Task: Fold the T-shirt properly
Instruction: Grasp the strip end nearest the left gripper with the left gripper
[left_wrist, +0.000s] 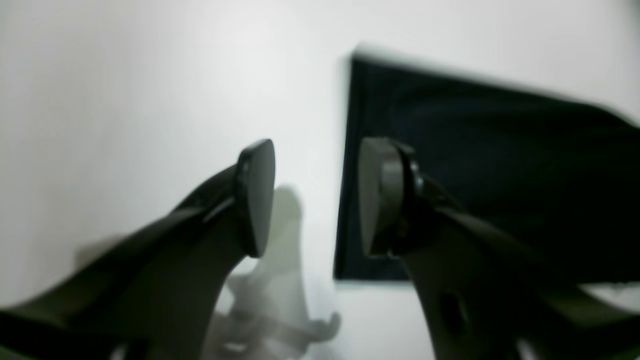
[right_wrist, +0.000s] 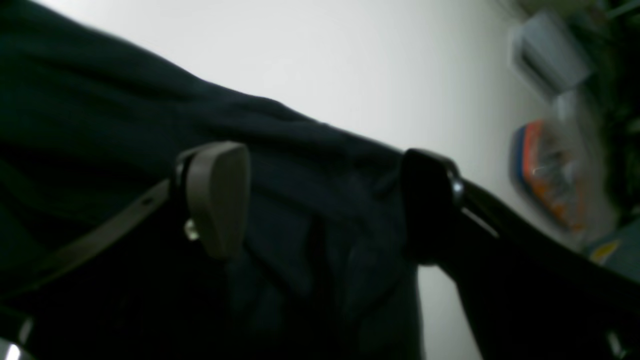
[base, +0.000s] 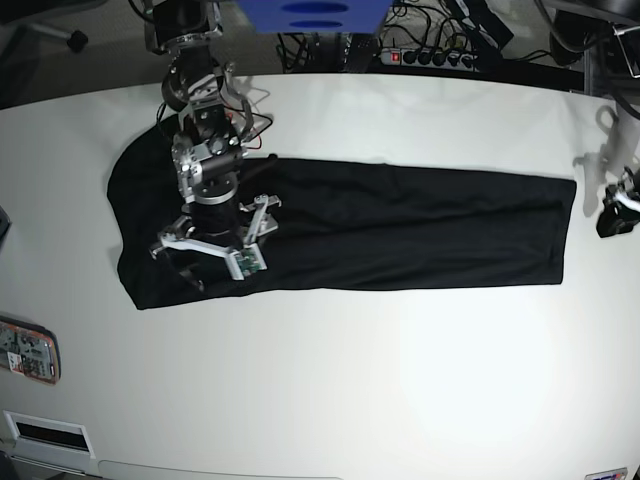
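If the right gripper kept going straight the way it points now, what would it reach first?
Most likely the T-shirt. The right gripper has its jaws wide open with the black cloth filling the gap between them, and from above it points down onto the shirt. How far off it hangs is unclear.

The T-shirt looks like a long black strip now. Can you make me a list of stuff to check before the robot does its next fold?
1. T-shirt lies flat as a long band on the white table: ok.
2. Its end by the left tool has a straight edge and square corner: ok.
3. Its end under the right tool is smooth: not ok, that end looks rounded and lumpy with ridges of cloth.
4. Left tool open and holding nothing: ok, the jaws stand apart at the shirt's edge.
5. Right tool open and holding nothing: ok, it hangs over the cloth.
6. Layers underneath line up: cannot tell.
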